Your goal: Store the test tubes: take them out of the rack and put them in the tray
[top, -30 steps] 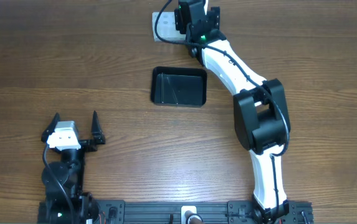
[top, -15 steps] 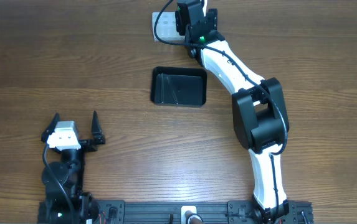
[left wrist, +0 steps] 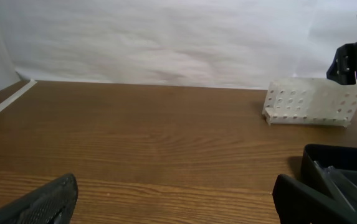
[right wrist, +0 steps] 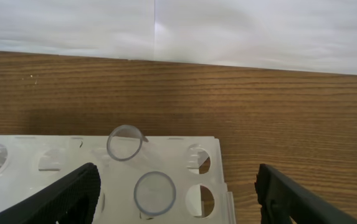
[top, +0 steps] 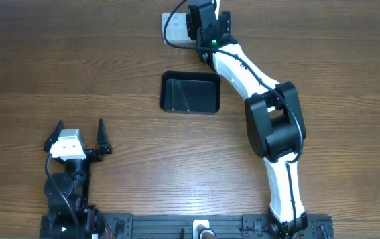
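The white perforated rack (right wrist: 53, 163) lies right under my right gripper (right wrist: 178, 202), which hangs open above it. Two clear test tubes stand in the rack's holes, one (right wrist: 125, 142) farther from the fingers and one (right wrist: 154, 191) between them. In the top view the rack (top: 175, 30) sits at the far edge, partly covered by the right arm (top: 206, 23). The black tray (top: 190, 93) lies nearer, with clear tubes (left wrist: 343, 180) inside it. My left gripper (top: 80, 136) rests open at the near left, with nothing in it.
A pale wall or sheet (left wrist: 166, 37) rises behind the table's far edge, just past the rack (left wrist: 312, 101). Bare wooden tabletop (top: 77, 60) spreads to the left of the rack and tray.
The right arm has shifted slightly left over the rack. The left arm has not moved.
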Motion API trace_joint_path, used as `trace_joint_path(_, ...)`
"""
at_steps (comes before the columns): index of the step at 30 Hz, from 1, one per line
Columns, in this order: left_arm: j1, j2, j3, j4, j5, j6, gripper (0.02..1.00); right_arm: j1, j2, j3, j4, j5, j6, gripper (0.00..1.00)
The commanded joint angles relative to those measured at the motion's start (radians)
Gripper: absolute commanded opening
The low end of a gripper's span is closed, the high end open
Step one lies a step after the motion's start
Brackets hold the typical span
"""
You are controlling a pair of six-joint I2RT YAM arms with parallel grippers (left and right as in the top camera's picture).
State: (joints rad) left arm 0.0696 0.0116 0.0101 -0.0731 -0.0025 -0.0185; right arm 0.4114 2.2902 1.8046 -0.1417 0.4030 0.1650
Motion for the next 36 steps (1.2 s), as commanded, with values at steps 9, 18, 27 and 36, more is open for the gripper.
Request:
trace_joint_path(9, 0.005, -0.009, -0.004, -0.003, 0.013, 0.015, 0.998, 0.015, 0.02, 0.027, 0.023, -0.031, -0.032, 0.79)
trace_joint_path(18, 0.005, -0.009, -0.004, -0.003, 0.013, 0.015, 0.996, 0.015, 0.02, 0.027, 0.023, -0.032, -0.032, 0.654)
trace_joint_path(27, 0.005, -0.009, -0.004, -0.003, 0.013, 0.015, 0.996, 0.022, 0.02, 0.027, 0.022, -0.031, -0.032, 0.463)
trace_joint_path(36, 0.005, -0.009, -0.004, -0.003, 0.013, 0.015, 0.998, 0.027, 0.02, 0.027, 0.023, -0.031, -0.032, 0.279)
